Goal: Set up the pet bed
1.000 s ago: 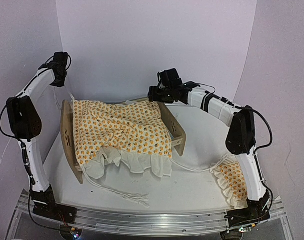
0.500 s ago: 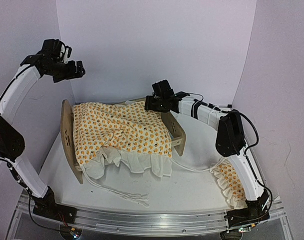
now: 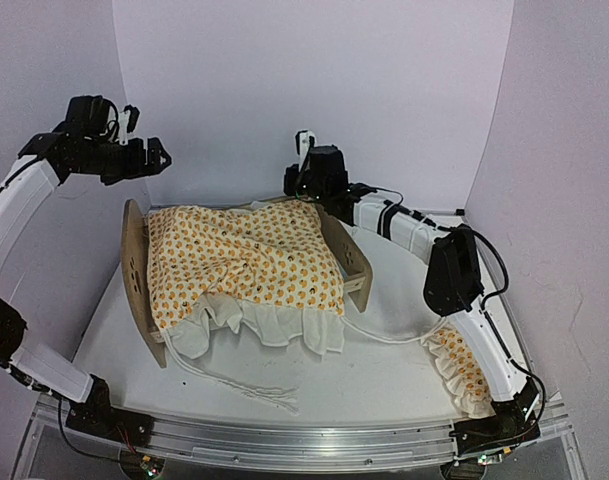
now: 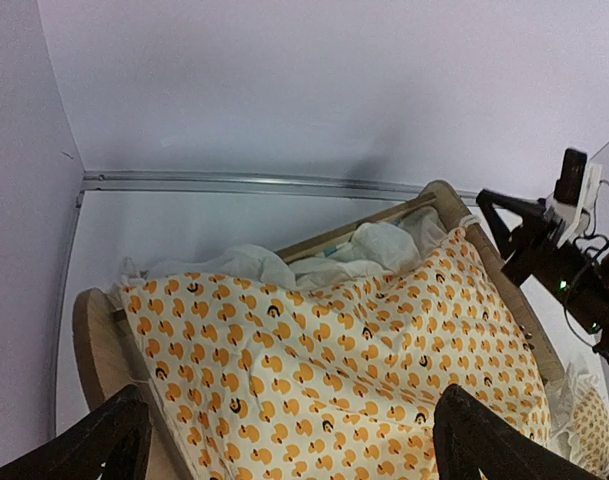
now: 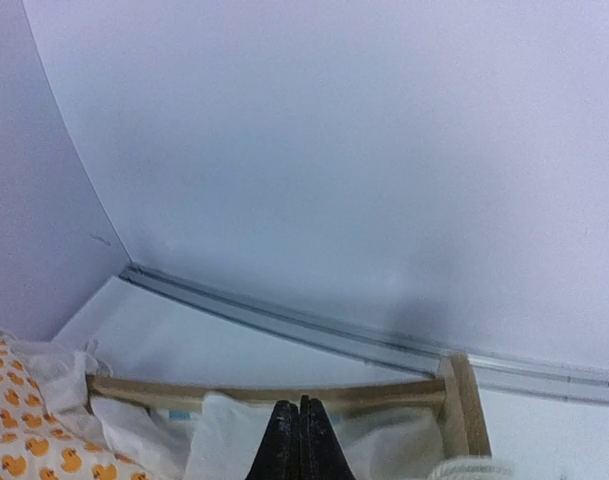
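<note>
Bed [image 3: 134, 265]: desk centre, quilt [image 3: 244, 255] draped over, sagging toward 6 o'clock | Left hand [image 4: 289, 445]: apart, aloft at 10 o'clock | Right hand [image 5: 299, 440]: together, apparently empty, over bed's 1 o'clock corner | Step: probably quilt-straightening | Next: regrasp a far quilt edge.

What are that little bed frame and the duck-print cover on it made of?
The bed frame looks like unpainted wood, perhaps plywood: matte tan, flat-cut boards. The quilt looks like thin printed cloth, probably cotton: it wrinkles and drapes.
</note>
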Controlling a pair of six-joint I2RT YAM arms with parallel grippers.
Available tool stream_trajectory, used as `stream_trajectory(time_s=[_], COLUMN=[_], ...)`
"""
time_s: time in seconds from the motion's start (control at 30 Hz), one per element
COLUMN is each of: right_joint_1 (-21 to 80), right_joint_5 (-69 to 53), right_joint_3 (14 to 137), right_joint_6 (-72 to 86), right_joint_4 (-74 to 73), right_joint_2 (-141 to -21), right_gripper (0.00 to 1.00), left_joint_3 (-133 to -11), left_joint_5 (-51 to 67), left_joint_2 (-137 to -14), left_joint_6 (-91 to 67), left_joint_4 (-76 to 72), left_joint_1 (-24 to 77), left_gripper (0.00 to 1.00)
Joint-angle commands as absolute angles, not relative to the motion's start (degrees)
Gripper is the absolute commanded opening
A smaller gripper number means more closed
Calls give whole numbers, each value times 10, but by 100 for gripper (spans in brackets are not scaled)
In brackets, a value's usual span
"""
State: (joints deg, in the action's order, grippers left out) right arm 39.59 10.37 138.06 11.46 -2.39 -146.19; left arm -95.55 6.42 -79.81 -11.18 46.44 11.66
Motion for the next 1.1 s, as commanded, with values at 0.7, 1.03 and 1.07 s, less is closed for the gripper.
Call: stream_trajectory(time_s=[0.7,1.03,1.07], right_joint_1=[398,397,396], right_joint_5=[96,122,125], right_joint_3=[1327,1369,1376], right_joint_6=[325,340,342], right_joint_4=[-261,-262,-262], right_joint_2=[-1359,-1425,-1431], right_gripper=[90,93,93], left_joint_3=[-944,-918,-917], left_joint_5=[134,119,120], left_joint_2=[-792,-760,-759], left_joint_6=[-158,-161,-161], left_joint_4=[373,368,369], left_joint_1=[234,234,234], left_gripper=[98,99,99])
